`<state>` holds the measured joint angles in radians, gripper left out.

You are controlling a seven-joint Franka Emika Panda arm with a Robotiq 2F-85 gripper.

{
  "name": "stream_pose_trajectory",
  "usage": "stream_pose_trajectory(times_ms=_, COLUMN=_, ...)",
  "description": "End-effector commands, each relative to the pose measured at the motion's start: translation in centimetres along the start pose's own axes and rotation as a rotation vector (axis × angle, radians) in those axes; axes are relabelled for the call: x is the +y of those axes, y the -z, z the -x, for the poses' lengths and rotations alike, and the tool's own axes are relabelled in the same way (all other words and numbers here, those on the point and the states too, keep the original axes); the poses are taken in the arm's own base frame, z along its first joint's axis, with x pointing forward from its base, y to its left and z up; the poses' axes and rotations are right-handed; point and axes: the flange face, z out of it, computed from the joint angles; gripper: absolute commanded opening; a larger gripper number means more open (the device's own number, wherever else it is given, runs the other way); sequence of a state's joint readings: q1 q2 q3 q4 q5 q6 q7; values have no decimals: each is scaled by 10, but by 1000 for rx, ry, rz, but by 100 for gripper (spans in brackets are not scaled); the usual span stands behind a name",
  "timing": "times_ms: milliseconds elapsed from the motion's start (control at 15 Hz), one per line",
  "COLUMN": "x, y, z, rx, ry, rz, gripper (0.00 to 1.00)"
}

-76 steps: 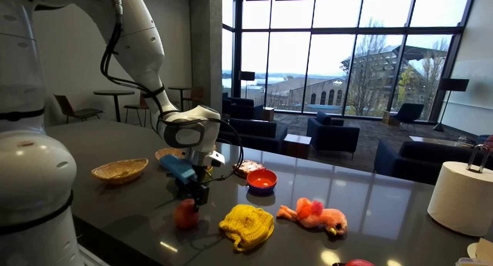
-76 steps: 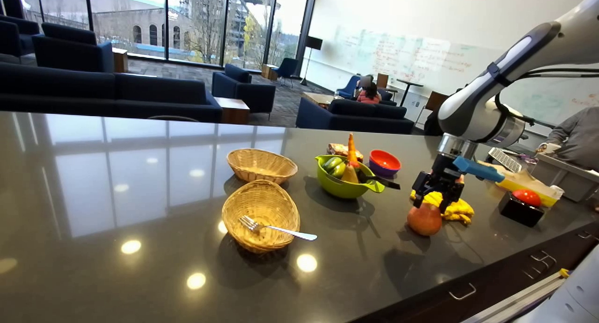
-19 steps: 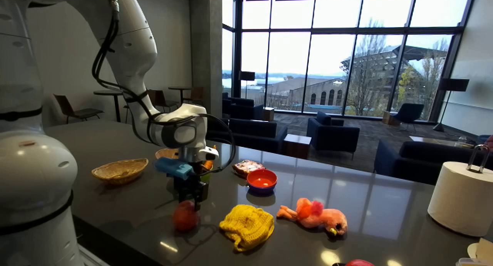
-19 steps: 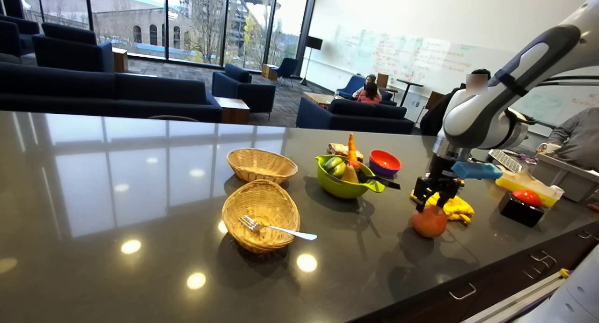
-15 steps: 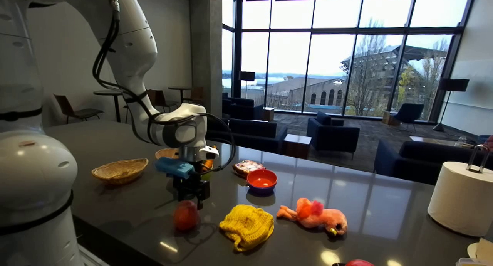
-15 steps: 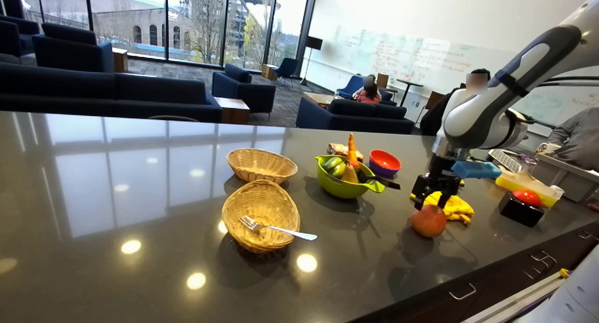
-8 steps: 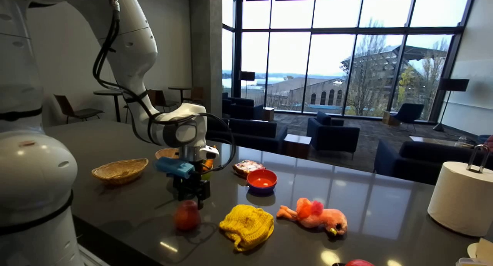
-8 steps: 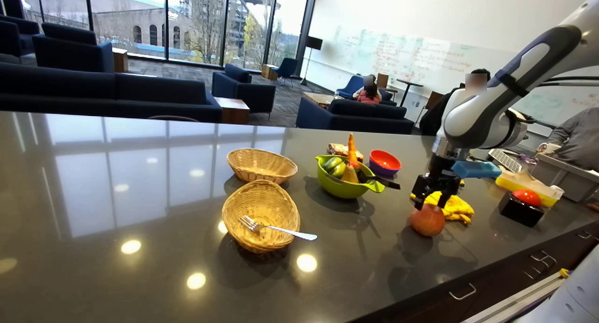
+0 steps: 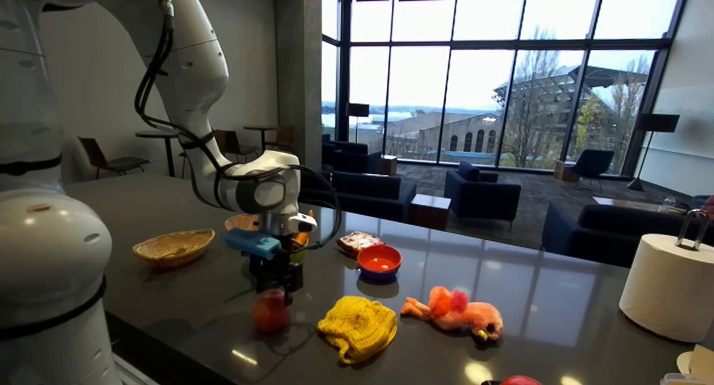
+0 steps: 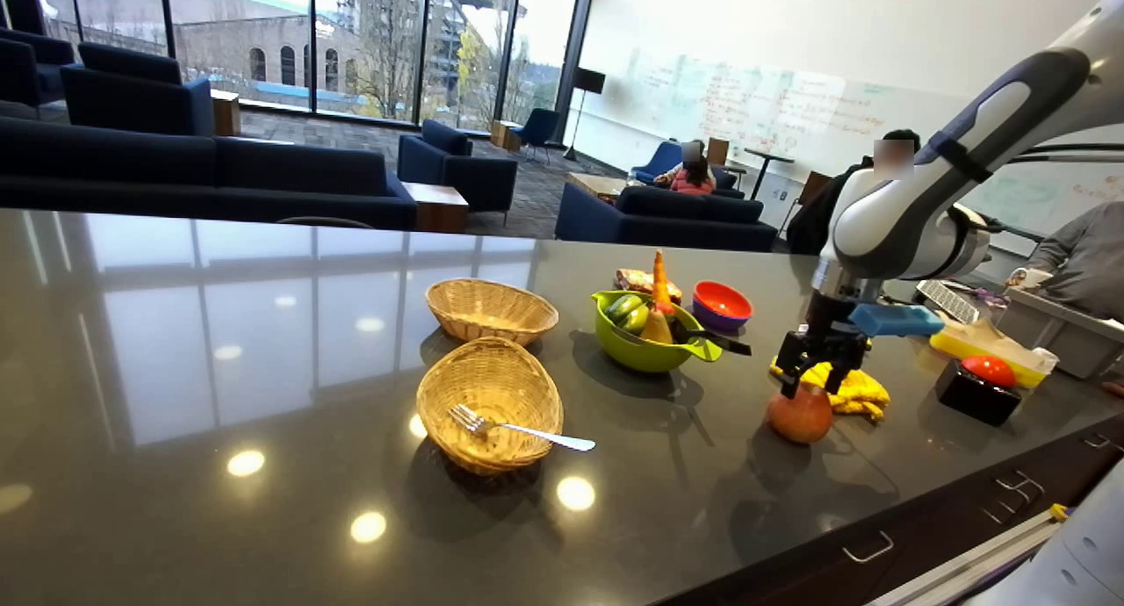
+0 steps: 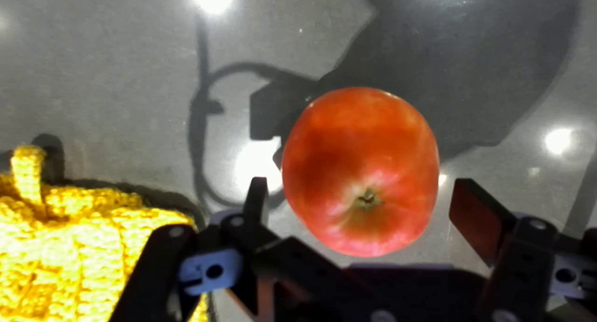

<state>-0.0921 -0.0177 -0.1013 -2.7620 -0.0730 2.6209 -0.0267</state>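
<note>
- One apple [image 11: 359, 144] sits on the counter [image 11: 121, 79], just below the gripper [image 10: 813, 385].
- The gripper's jaws are spread wide; in the wrist view the apple shows between the two fingers [image 11: 475, 214], with a gap visible on either side.
- In both exterior views the fingertips come down to about the apple's upper edge; whether they reach below its top is hard to tell.
- The apple is red, paler around its dimple, which faces up toward the wrist camera.
- A yellow knit [image 11: 60, 261] lies bunched near the apple, apart from it.
- A blue block [image 10: 896, 320] juts sideways from the wrist, above the gripper.
- A green bowl [image 10: 641, 356] holds a carrot [image 10: 660, 277], tip up, and green pieces [image 10: 626, 312]; a black handle [image 10: 731, 343] sticks out past its rim.
- A red bowl [image 10: 723, 300], purple outside, stands near the green bowl.
- Two baskets [image 10: 492, 452] stand close together, well apart from the gripper; a fork [image 10: 531, 432] lies with its tines inside the nearer basket and its handle over the rim.
- A plush bird [image 9: 471, 318] lies near the yellow knit, and a towel roll [image 9: 669, 287] stands upright beyond it.
- A red button [image 10: 990, 371] tops a black box [image 10: 975, 400].
</note>
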Motion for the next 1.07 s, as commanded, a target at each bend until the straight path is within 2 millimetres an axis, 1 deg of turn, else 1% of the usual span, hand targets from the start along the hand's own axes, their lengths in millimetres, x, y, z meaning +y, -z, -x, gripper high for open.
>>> stream_pose_trajectory(times_ms=0, x=4, y=0, z=3, rx=-27, ry=-20, rz=-8, gripper=100)
stream_pose_trajectory(times_ms=800, x=4, y=-16, z=1, rx=-25, ry=-22, rz=-41, gripper=100)
stream_pose_trajectory(times_ms=867, x=4, y=-17, z=0, rx=-23, ry=-23, rz=-42, gripper=94)
stream_pose_trajectory(times_ms=933, x=4, y=-18, z=-1, rx=-18, ry=-22, rz=-45, gripper=74)
stream_pose_trajectory(times_ms=1000, x=3, y=-18, z=-2, rx=-16, ry=-21, rz=-46, gripper=69)
